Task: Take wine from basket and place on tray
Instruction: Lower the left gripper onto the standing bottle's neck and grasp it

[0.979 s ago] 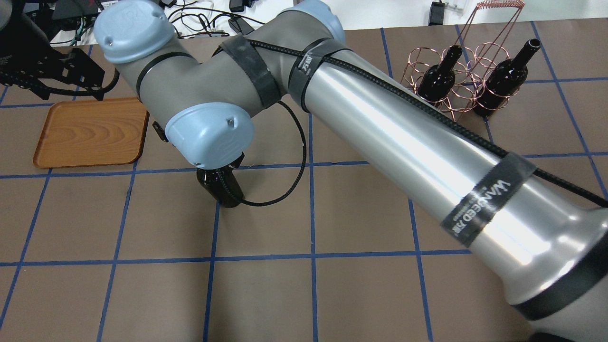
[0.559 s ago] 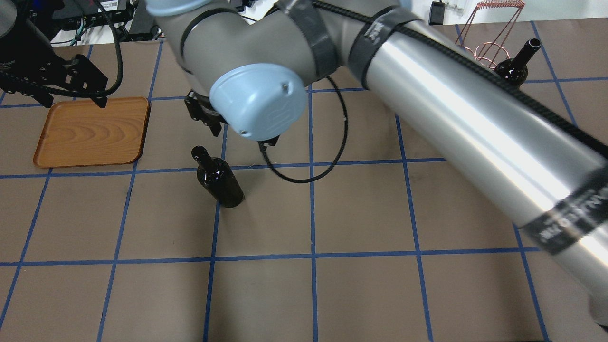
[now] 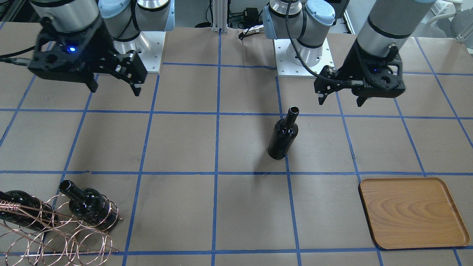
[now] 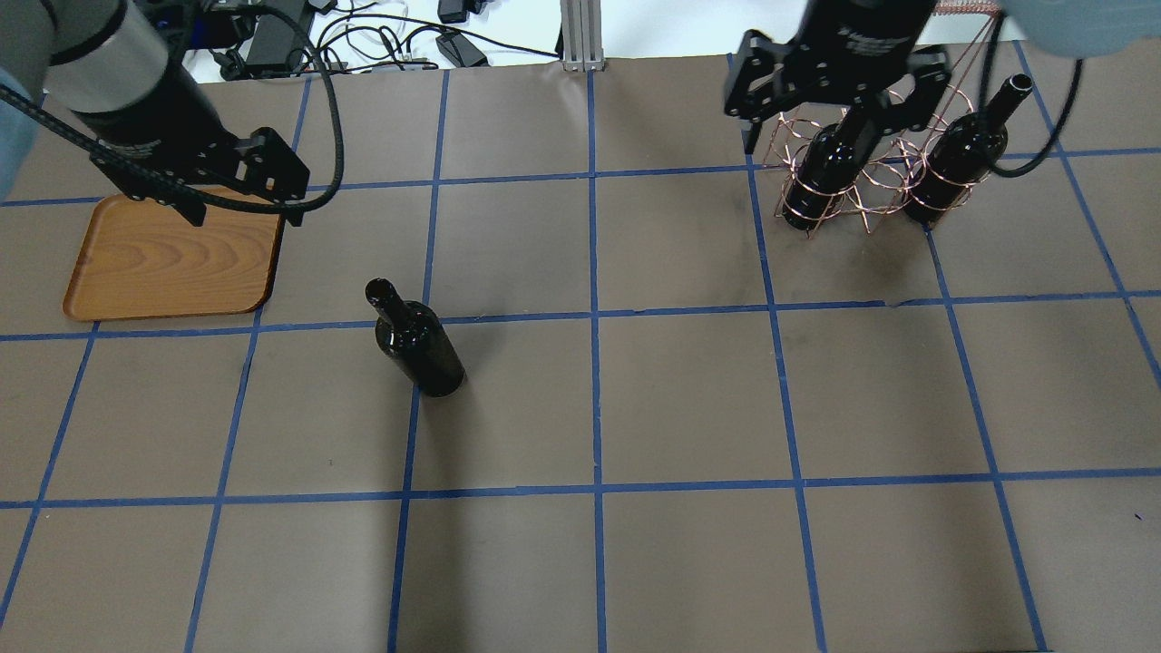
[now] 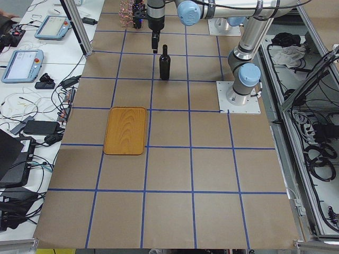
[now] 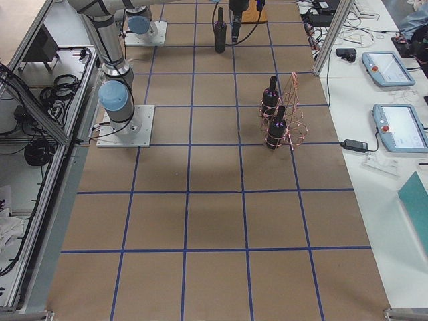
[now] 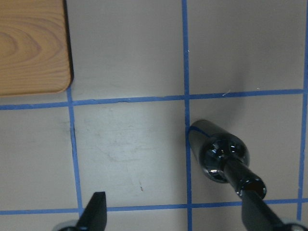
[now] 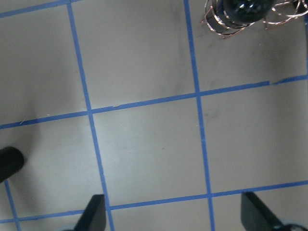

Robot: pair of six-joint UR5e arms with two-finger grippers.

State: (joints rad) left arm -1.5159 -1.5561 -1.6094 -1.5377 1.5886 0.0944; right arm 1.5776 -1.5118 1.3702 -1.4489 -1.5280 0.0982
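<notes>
In the front view, the wine (image 3: 282, 136) stands upright on the bare table. It is out of the basket (image 3: 55, 229) and well apart from the tray (image 3: 414, 212). The left gripper (image 3: 340, 99) hangs near it with its fingers spread wide, holding nothing. The right gripper (image 3: 115, 90) is spread and empty too.

From above, two more bottles (image 4: 821, 163) sit in the basket's loops.

Only the left wrist view shows the bottle's mouth just beside one finger (image 7: 257, 211). A careless move down could bump the neck and tip the tall bottle over.

The right wrist view shows mostly table.
</notes>
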